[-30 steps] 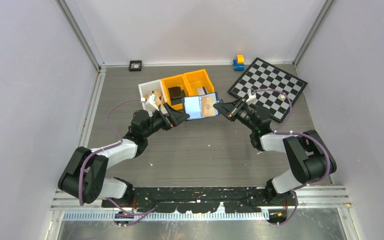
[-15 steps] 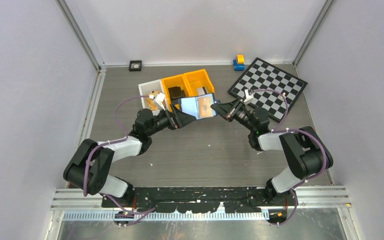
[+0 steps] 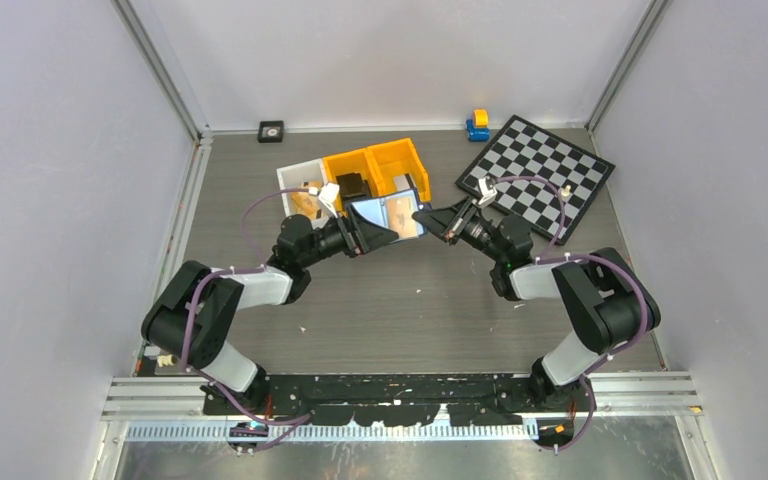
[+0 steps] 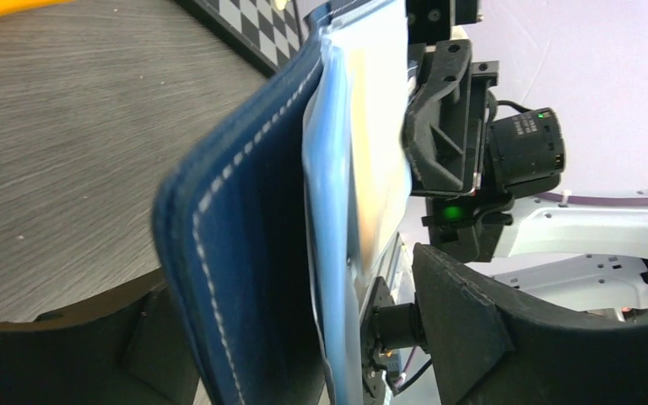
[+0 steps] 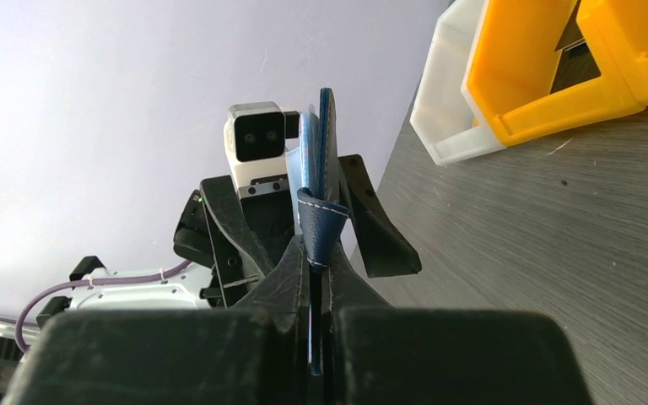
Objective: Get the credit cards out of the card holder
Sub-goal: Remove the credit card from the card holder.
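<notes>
Card holder (image 3: 390,215) first: it is open and held in the air between the two arms, off the worktop (image 3: 410,310) and just in front of the orange bins (image 3: 385,165). The right gripper (image 3: 430,217) is clenched on its right-hand end; that arm's own wrist view shows the navy leather pinched in the thin slit between the fingers. The left gripper (image 3: 365,235) straddles the opposite end with its jaws apart, one finger on each side of the navy cover (image 4: 236,253) and the clear inner pocket (image 4: 329,211), and with some daylight showing, so it looks released rather than gripping. A tan card (image 3: 407,212) sits in the right half of the pocketed inside (a second, darker card cannot be made out from here). No card is out yet, so I judge the step in hand to be presenting the holder to the left arm so that it can take hold. The next move calls for the left jaws to come together on the right layer, either the holder's free end or the card's edge alone, while the right keeps its pinch steady; catching cover and card together would pull out nothing. The holder's long axis runs roughly left to right from one gripper to the other, about level with the worktop, and it stands on edge and tilted, its lighter inside facing up toward the overhead camera and its navy back turned away.
</notes>
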### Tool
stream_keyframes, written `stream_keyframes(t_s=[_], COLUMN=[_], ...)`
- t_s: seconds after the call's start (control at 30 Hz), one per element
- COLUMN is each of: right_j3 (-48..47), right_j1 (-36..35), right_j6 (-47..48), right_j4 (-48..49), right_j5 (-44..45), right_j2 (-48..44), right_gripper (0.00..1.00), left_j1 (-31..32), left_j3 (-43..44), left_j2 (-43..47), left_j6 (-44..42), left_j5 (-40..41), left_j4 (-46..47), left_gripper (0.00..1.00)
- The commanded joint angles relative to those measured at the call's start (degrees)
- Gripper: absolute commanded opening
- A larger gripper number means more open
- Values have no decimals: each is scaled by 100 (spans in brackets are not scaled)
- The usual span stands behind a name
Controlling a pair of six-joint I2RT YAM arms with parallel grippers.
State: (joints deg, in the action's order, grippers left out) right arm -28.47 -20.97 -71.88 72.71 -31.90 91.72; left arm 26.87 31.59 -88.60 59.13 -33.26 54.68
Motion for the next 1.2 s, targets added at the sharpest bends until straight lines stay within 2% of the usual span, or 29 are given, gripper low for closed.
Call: stream_keyframes(t_s=[0.0, 0.3, 0.47, 0.5, 0.53, 0.6, 0.67, 0.73, 0.97, 1.13, 1.17], right_j3=[-225, -332, -463, -495, -516, -513, -486, -442, -330, -281, -268], right_j1=[-76, -242, -396, -434, -460, -467, -469, -469, -455, -424, -416], right_j6=[-68, 135, 174, 176, 174, 182, 242, 346, 659, 578, 583], right_j4=[559, 351, 332, 344, 354, 375, 311, 175, -246, -107, -102], right_j5=[-109, -180, -286, -307, -324, -326, -298, -231, -11, 18, 32], right_j2=[9, -16, 99, 131, 157, 154, 97, -16, -325, -306, -312], right_gripper=[0, 0, 0, 1, 1, 9, 23, 32, 38, 39, 35], left_j1=[-174, -297, -298, -300, -303, -309, -341, -372, -443, -518, -529], left_j3=[73, -110, -74, -65, -58, -65, -55, -61, -92, -91, -88], left_j2=[175, 711, 650, 621, 607, 606, 641, 664, 679, 699, 687], left_j6=[152, -176, -182, -174, -169, -195, -225, -216, -162, -45, -9], left_j5=[-144, 97, 77, 62, 64, 92, 130, 135, 124, 77, 57], left_j4=[726, 333, 225, 247, 253, 163, 18, -46, -44, -45, -38], left_gripper=[80, 67, 70, 68, 61, 43, 21, 8, 0, 0, 0])
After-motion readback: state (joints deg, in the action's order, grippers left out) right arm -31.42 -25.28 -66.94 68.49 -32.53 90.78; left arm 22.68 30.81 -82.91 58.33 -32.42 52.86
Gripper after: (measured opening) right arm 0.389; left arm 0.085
